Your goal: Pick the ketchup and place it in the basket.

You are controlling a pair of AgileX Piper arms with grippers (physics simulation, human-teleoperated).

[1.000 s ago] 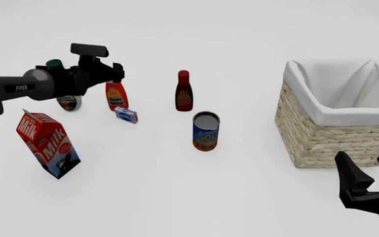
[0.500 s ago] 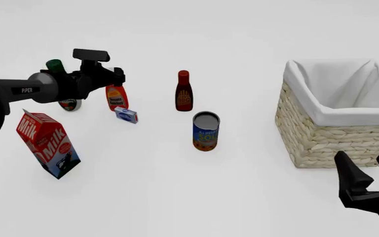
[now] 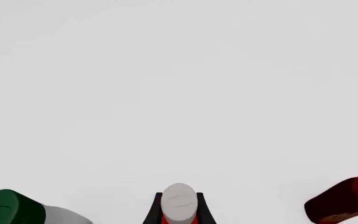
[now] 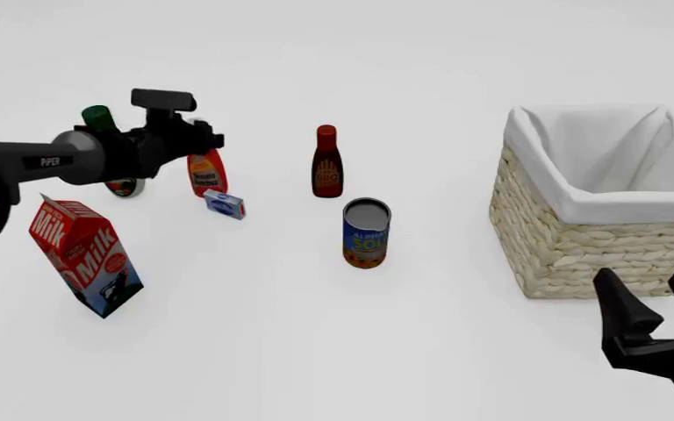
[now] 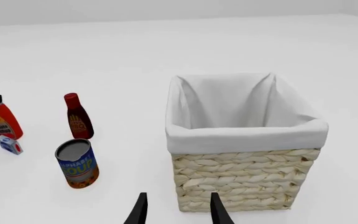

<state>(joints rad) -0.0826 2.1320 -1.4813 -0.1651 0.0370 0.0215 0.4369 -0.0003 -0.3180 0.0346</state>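
Ketchup [image 4: 206,173] stands upright well to the left of the basket [image 4: 554,246], with the dark sauce bottle [image 4: 326,161] and the can [image 4: 365,232] between them. The left gripper [image 4: 203,133] sits at its white cap, fingers either side of the neck, seemingly to lift it by the top; whether they press is unclear. The right gripper [image 4: 656,303] hangs spread and empty just in front of the basket.

Rough woven wicker basket [image 4: 571,250], cloth-lined.
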